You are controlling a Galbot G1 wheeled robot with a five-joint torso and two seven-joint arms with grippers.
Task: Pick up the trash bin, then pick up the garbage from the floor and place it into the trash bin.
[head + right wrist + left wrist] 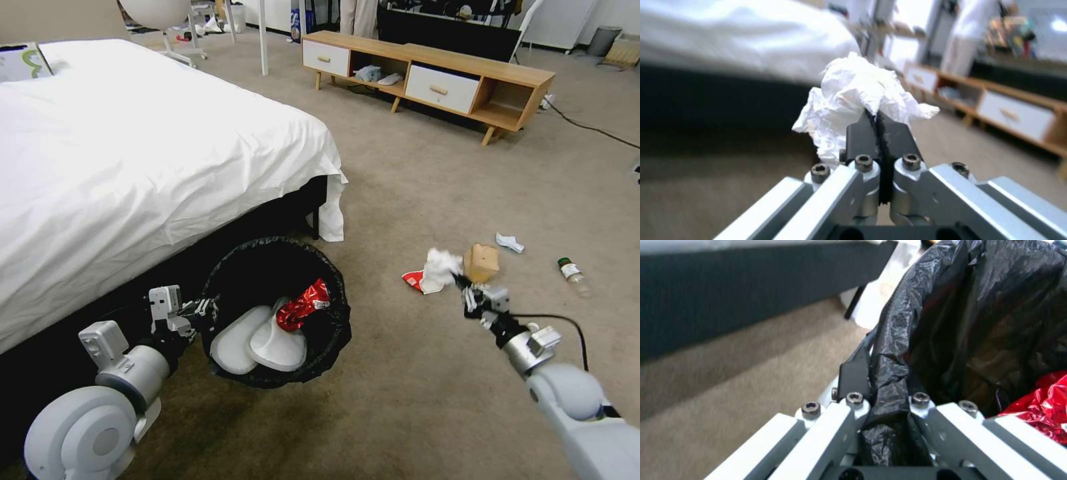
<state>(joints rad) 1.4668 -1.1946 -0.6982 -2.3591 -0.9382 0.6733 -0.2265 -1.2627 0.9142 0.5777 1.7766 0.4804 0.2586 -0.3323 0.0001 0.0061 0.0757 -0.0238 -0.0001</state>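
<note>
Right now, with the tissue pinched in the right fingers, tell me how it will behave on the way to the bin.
The tissue looks crumpled and floppy, bulging past the right gripper, so it probably sags and flutters. It seems very light. Only an edge is pinched, so it may slip or tear before the trash bin.

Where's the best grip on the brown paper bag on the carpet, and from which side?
Judging by the head view, take the brown paper bag by its folded top edge, coming from above. It stands upright on the carpet, top exposed; the red-white paper cup lies off to its left, so a top-down pinch looks least obstructed.
</note>
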